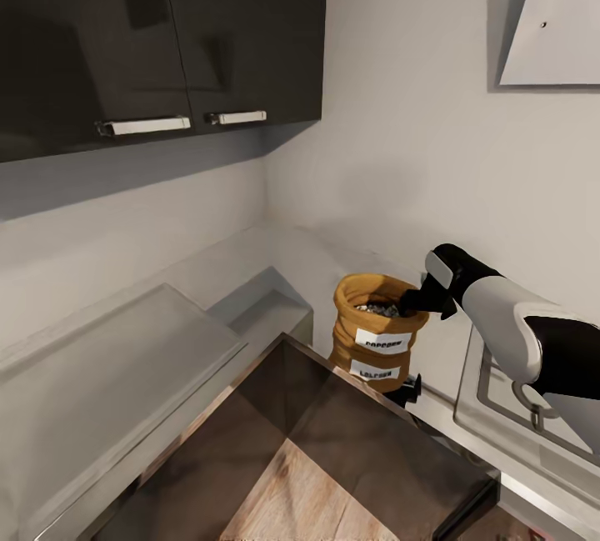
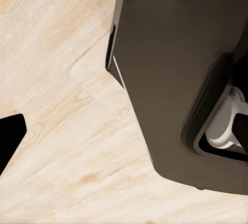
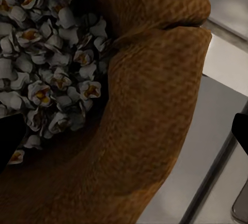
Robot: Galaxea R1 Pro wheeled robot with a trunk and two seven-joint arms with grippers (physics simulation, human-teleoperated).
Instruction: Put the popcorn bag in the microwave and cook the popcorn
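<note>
Dark glossy wall cabinets [image 1: 158,32] with pale bar handles [image 1: 146,126] hang high in the corner. Pale grey walls [image 1: 392,149] meet behind the grey bench [image 1: 108,358]. White slanted hood [image 1: 554,16] at upper right. Light wood plank floor [image 2: 57,120] below, reflected in the glossy surfaces.

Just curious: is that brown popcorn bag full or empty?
Holding popcorn: the popcorn bag stands upright with its mouth open, and pale popcorn lies heaped inside.

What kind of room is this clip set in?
A kitchen, most likely: dark glossy wall cabinets hang over a grey countertop, a white slanted hood sits above a steel hob, and a popcorn bag stands on the counter.
</note>
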